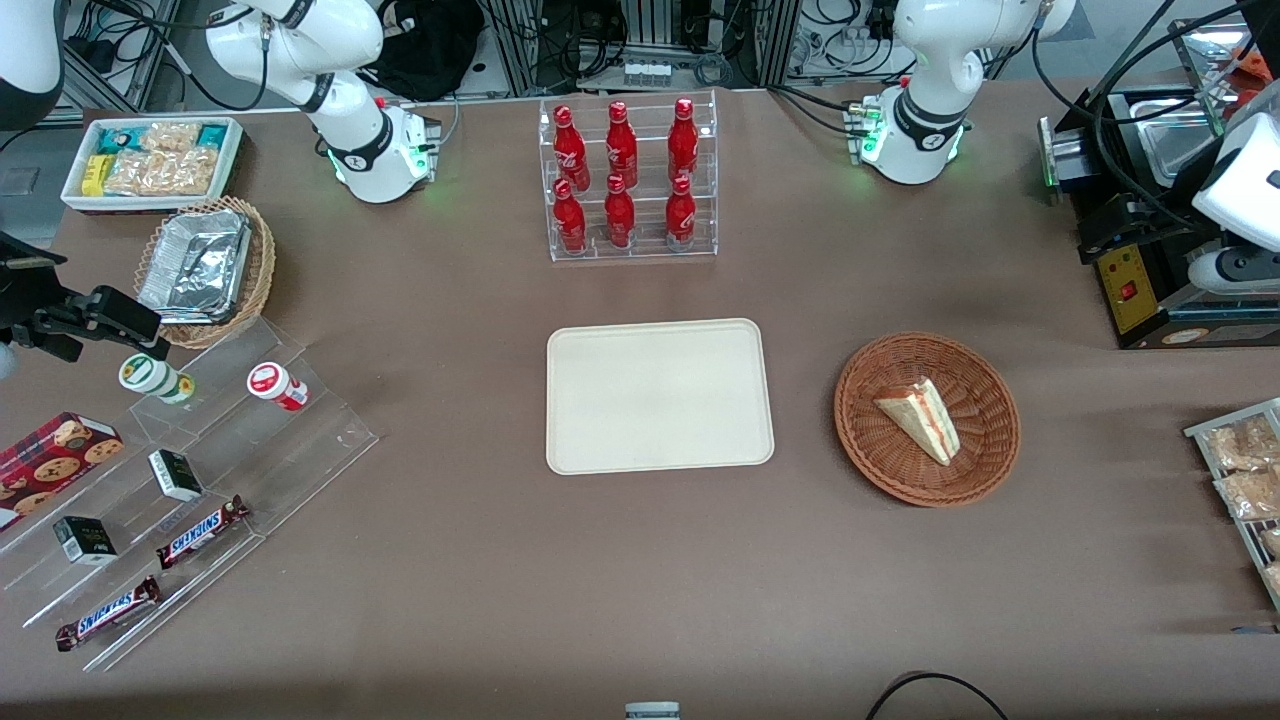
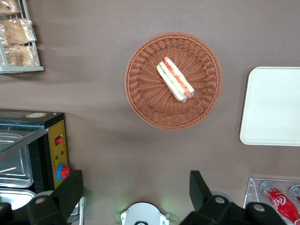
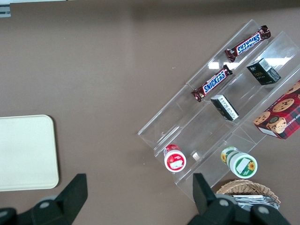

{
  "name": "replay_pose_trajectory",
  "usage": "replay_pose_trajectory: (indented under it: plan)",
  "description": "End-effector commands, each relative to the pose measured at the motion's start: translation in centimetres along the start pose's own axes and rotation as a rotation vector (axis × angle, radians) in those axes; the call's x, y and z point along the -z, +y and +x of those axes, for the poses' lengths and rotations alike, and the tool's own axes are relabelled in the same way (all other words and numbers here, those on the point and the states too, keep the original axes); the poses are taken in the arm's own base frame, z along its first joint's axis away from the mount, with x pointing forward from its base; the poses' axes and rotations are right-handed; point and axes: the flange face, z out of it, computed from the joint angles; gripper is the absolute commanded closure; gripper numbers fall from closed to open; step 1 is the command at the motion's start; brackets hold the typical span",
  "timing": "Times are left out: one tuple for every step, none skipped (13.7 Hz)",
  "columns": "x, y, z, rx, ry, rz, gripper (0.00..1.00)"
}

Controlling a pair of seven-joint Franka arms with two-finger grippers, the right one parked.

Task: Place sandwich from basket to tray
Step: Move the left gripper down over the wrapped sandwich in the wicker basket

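The table (image 1: 480, 560) is covered by a matt brown cloth-like surface. The basket (image 1: 985, 455) is woven of reddish-brown wicker, ribbed and rough. The sandwich (image 1: 922, 418) in it shows soft white bread, matt. The tray (image 1: 660, 395) appears as smooth cream plastic with a dull finish. The gripper (image 2: 136, 190), held high above the table nearer the arm bases than the basket, is seen with matt black fingers (image 2: 200, 187) spread wide. Glossy red bottles (image 1: 620, 175) are held in a clear plastic rack (image 1: 632, 245).
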Motion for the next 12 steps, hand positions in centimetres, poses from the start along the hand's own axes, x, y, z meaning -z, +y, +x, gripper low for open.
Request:
replay_pose_trajectory:
  plan:
    - [0.4,-0.1,-0.5,-0.013,-0.012,0.022,0.00]
    - [0.3,-0.1,-0.4,-0.010,-0.015,0.022,0.00]
    - [0.1,-0.1,-0.3,-0.011,-0.018,0.021,0.00]
    - [-0.6,0.0,-0.1,-0.011,-0.032,0.023,0.00]
    - [-1.4,0.2,0.4,-0.015,-0.042,0.021,0.00]
    - [-3.5,0.4,1.3,-0.019,-0.076,0.020,0.00]
    - [-5.8,0.7,2.4,-0.021,-0.091,0.021,0.00]
    - [-7.9,1.0,2.9,-0.026,-0.086,0.015,0.00]
    - [-10.1,1.2,3.4,-0.019,-0.073,0.010,0.00]
    - [-12.2,1.6,3.8,0.021,-0.063,0.010,0.00]
    - [-14.2,1.9,4.1,0.087,-0.046,0.010,0.00]
    - [-15.9,2.7,4.2,0.127,-0.019,0.007,0.00]
